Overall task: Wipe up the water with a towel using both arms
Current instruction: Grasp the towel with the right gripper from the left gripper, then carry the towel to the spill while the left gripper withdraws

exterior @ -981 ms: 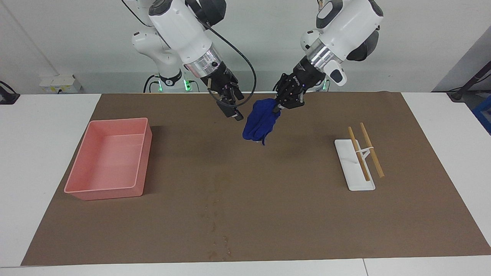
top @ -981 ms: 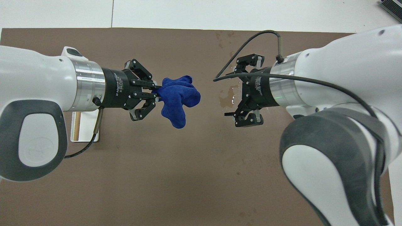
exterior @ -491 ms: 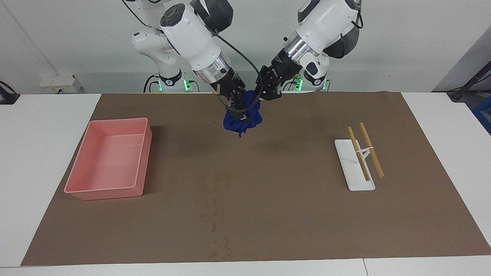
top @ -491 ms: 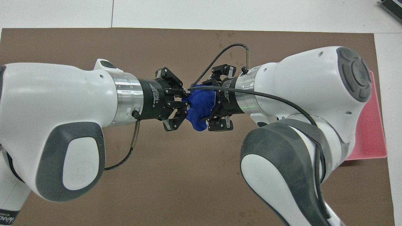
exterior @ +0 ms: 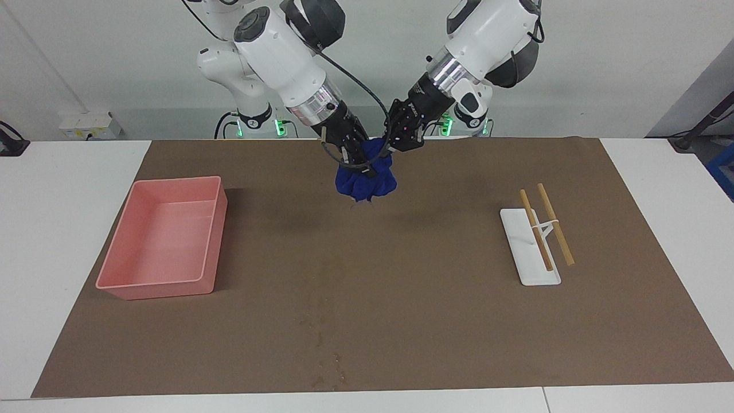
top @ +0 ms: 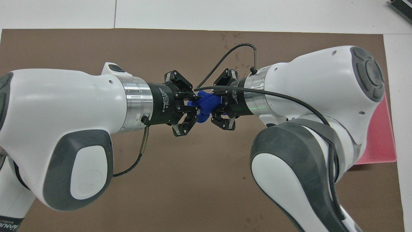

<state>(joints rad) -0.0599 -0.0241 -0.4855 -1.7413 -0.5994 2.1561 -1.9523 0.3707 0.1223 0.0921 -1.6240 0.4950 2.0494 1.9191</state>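
both black two-finger hands, left hand (exterior: 394,150) and right hand (exterior: 361,159), pinch the deep blue cloth towel (exterior: 367,180) between them, mid-air. next, i'd guess, the left hand lets go and the right hand takes it away.

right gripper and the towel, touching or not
Touching. In the overhead view the right gripper has its jaws still closing on the towel, not shut yet; the left gripper grips its other end.
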